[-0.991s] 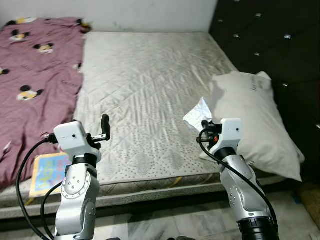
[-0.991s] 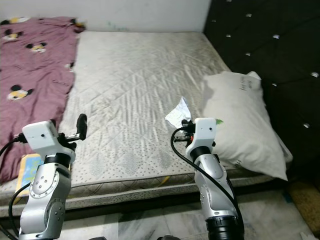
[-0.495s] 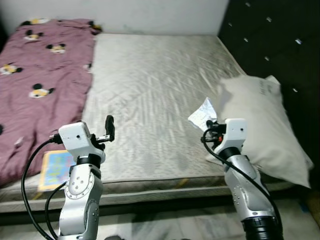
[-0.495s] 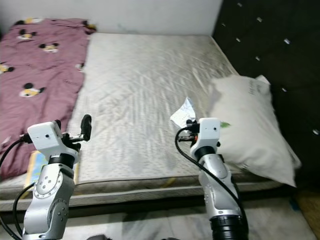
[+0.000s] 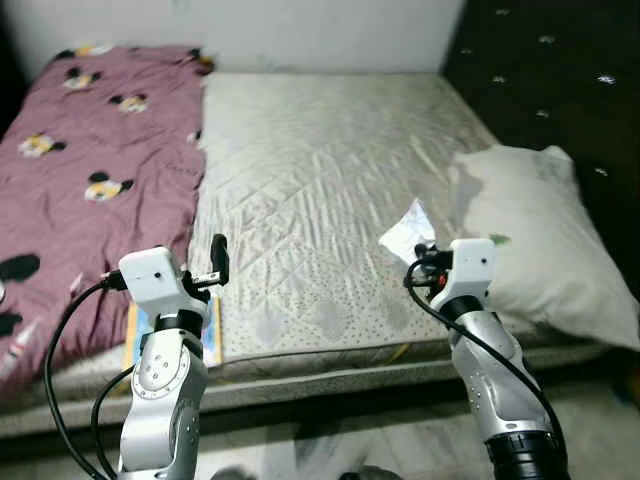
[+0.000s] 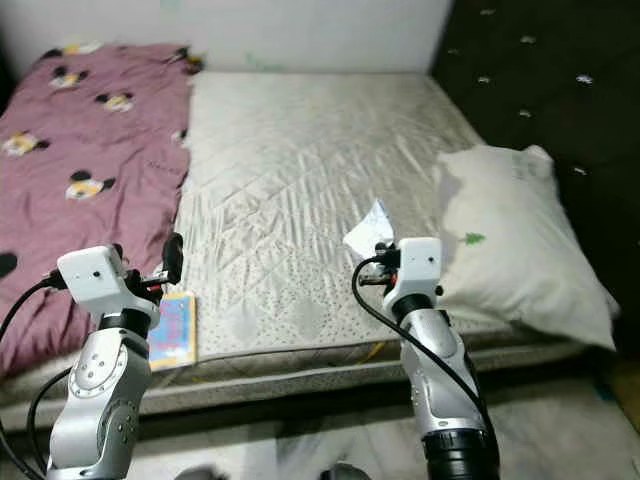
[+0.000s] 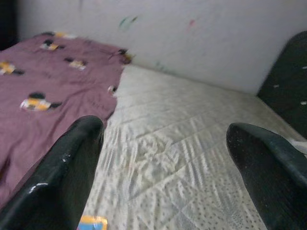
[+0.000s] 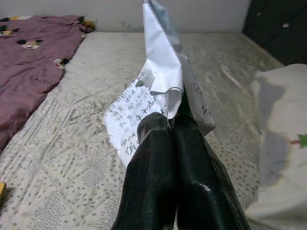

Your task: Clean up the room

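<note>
**Right gripper holds a sheet of paper above the mattress edge**

Right gripper (image 8: 168, 124) has its two black fingers pressed together on a crumpled sheet of paper (image 8: 160, 81), white with lines of handwriting on it. From the head camera, that paper (image 5: 410, 228) stands up from the fingertips over the near right part of the bare mattress (image 5: 330, 170), just left of the white pillow (image 5: 545, 240). The silver right arm rises from the near right, below the bed's edge.

Left gripper (image 7: 165, 172) is spread wide, its fingers (image 7: 72, 163) well apart with nothing between them. It is raised at the near left, over the near edge of the bed, and its camera looks across the quilted mattress toward the far wall (image 7: 192, 38).

A maroon blanket (image 5: 80, 170) printed with cartoon mouse heads covers the left side of the bed and hangs over the near edge. A colourful flat book or card (image 6: 172, 330) lies at the near edge of the mattress, just right of the blanket and close to the left arm. The pillow lies along the right side of the bed, against a dark tufted headboard (image 5: 545, 70). Pale floor (image 5: 330, 440) shows below the bed frame.
</note>
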Robot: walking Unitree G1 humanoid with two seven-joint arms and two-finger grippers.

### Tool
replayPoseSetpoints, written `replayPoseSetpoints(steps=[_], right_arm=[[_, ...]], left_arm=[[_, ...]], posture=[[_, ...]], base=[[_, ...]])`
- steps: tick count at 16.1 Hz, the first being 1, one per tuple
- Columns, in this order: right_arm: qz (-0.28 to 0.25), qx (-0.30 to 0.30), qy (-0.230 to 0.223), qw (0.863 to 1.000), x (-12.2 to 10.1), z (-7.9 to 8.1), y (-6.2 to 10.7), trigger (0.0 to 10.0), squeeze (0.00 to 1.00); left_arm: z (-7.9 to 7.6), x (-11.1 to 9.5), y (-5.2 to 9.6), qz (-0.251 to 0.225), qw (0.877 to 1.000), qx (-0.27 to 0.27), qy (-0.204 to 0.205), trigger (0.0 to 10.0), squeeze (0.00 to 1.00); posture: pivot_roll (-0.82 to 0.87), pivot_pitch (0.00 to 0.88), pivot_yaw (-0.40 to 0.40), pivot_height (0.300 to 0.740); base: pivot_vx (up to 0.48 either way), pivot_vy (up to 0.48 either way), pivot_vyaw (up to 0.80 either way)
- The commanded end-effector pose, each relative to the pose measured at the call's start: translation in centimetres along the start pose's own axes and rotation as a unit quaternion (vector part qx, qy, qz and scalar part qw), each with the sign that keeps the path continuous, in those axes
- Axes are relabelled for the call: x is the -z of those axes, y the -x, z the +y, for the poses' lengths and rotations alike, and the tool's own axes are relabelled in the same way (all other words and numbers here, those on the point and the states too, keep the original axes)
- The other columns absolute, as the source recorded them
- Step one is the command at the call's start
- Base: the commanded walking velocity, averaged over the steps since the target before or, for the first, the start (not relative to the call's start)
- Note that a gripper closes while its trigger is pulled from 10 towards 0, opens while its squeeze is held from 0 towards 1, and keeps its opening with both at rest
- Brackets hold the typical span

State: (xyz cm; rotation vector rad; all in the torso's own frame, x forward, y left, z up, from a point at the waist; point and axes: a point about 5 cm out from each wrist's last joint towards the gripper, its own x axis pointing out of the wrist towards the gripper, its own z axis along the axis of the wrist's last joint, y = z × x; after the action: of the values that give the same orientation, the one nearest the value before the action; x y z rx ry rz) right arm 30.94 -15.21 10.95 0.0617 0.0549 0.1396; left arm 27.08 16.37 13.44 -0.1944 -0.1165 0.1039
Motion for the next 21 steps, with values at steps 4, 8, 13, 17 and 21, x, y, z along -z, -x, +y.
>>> replayPoseSetpoints(steps=[4, 8, 13, 17, 21], right_arm=[[-0.002, -0.016, -0.013, 1.000, -0.16, 0.84, -0.24, 10.0, 0.00], [-0.003, -0.017, -0.010, 1.000, -0.22, 0.85, -0.28, 10.0, 0.00], [-0.003, -0.019, -0.009, 1.000, -0.11, 1.06, -0.24, 10.0, 0.00], [-0.001, -0.018, -0.007, 1.000, -0.04, 1.05, -0.27, 10.0, 0.00], [-0.002, -0.020, -0.008, 1.000, -0.07, 1.07, -0.33, 10.0, 0.00]], left_arm=[[-0.32, -0.32, 0.38, -0.007, 0.999, 0.030, 0.008, 10.0, 0.00], [-0.45, -0.37, 0.39, -0.009, 0.999, 0.036, 0.012, 10.0, 0.00], [-0.45, -0.40, 0.50, -0.009, 0.999, 0.040, 0.014, 10.0, 0.00], [-0.40, -0.37, 0.46, -0.008, 0.999, 0.040, 0.013, 10.0, 0.00], [-0.41, -0.33, 0.41, -0.008, 0.999, 0.039, 0.010, 10.0, 0.00]], posture=[[-0.03, 0.108, -0.062, 0.740], [-0.03, 0.112, -0.065, 0.740], [-0.03, 0.111, -0.062, 0.740], [-0.03, 0.107, -0.061, 0.740], [-0.03, 0.103, -0.058, 0.740]], base=[[0.000, 0.000, 0.00], [0.128, 0.000, 0.00], [0.317, 0.000, 0.00], [0.330, 0.000, 0.00], [0.325, 0.000, 0.00]])
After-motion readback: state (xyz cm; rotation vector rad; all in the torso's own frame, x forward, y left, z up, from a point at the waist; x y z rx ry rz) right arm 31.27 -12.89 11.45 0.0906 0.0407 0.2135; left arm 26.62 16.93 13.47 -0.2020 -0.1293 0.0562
